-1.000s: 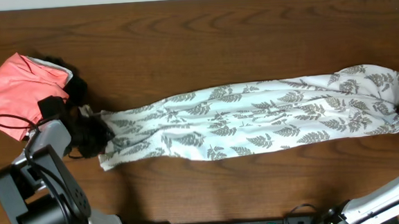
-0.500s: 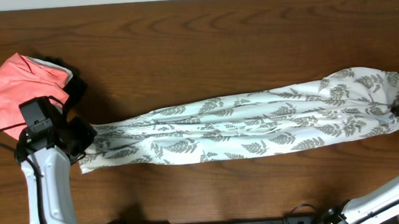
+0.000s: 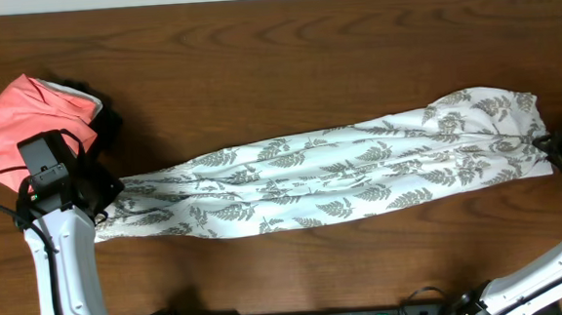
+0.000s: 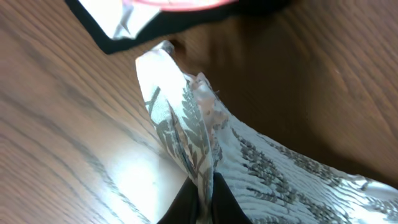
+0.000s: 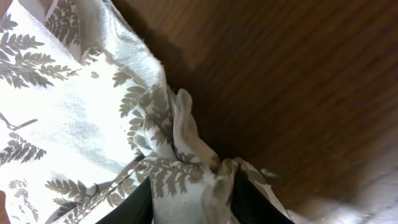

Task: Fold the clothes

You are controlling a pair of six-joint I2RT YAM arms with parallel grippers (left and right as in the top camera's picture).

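Starting upper left of the overhead frame: coral-pink garment [image 3: 25, 119] bunched at the edge, black garment [image 3: 109, 122] poking out on its right. Left gripper [image 3: 105, 193] sits just below them, clamped tight on the dress's [image 3: 321, 170] left end; wrist view shows the fabric pinched between its jaws. Dress lies stretched in a long wrinkled band across the surface [image 3: 285, 60], from lower left up to mid right. Right gripper [image 3: 551, 148] is at the far right edge on the other end, jaws part-way apart with bunched fabric between them. Can't tell if it's actually gripping.
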